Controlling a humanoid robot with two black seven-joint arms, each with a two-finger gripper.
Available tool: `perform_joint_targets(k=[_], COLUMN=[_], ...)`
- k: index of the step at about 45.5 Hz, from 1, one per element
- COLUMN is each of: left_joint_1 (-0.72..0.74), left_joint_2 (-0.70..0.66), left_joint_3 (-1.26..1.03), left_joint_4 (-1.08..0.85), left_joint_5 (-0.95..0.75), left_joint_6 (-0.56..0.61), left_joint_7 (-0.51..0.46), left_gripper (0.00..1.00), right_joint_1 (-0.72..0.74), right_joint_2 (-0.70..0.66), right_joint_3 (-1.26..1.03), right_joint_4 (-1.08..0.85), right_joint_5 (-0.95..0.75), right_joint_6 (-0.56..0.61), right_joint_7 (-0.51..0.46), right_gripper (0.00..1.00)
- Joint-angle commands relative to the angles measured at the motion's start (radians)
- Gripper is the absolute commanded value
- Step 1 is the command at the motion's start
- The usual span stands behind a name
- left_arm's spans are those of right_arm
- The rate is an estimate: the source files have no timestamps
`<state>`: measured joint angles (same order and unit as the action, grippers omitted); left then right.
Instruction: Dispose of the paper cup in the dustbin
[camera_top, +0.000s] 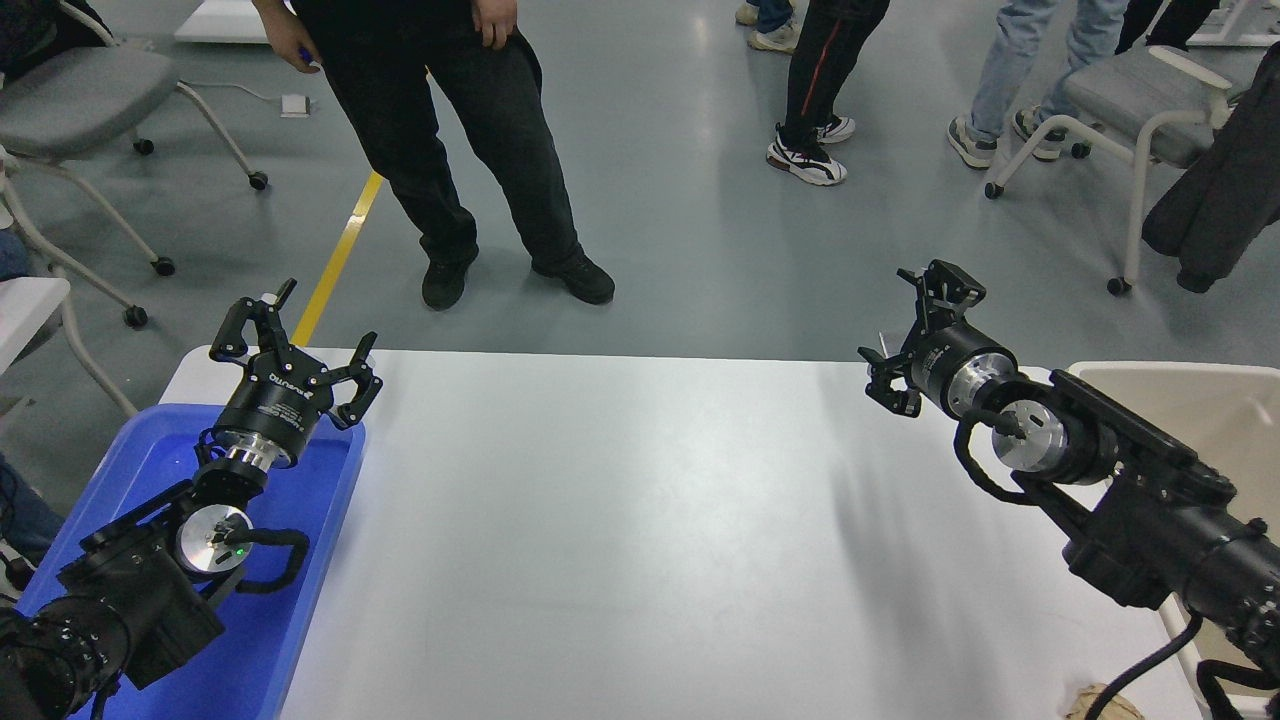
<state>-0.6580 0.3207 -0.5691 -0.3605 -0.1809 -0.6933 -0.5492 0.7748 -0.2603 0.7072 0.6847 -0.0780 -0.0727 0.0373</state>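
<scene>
The paper cup is out of view in the head view. The dustbin (1185, 369) is a beige tub at the table's right edge, partly hidden behind my right arm. My right gripper (893, 328) is open and empty, hovering over the table's far right corner, just left of the dustbin. My left gripper (296, 335) is open and empty, parked at the lower left over the blue tray (300, 560).
A crumpled brownish paper wad (1098, 703) lies at the table's near right corner. A person in black trousers (470, 150) stands beyond the far edge. Other people's legs and wheeled chairs (1130, 100) are further back.
</scene>
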Motion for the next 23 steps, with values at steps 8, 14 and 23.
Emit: perform_joint_targets(k=[8, 14, 23], left_joint_1=[0.000, 0.000, 0.000], left_joint_2=[0.000, 0.000, 0.000], left_joint_3=[0.000, 0.000, 0.000], left_joint_4=[0.000, 0.000, 0.000], left_joint_5=[0.000, 0.000, 0.000], left_joint_6=[0.000, 0.000, 0.000], left_joint_7=[0.000, -0.002, 0.000], left_gripper=[1.00, 1.00, 1.00], right_joint_1=[-0.068, -0.086, -0.086], right_joint_2=[0.030, 0.050, 0.121], right_joint_3=[0.140, 0.158, 0.196], right_joint_4=[-0.108, -0.135, -0.175], right_joint_5=[0.086, 0.086, 0.118], right_joint_6=[0.142, 0.149, 0.156], right_joint_7=[0.001, 0.012, 0.032], right_gripper=[1.00, 1.00, 1.00])
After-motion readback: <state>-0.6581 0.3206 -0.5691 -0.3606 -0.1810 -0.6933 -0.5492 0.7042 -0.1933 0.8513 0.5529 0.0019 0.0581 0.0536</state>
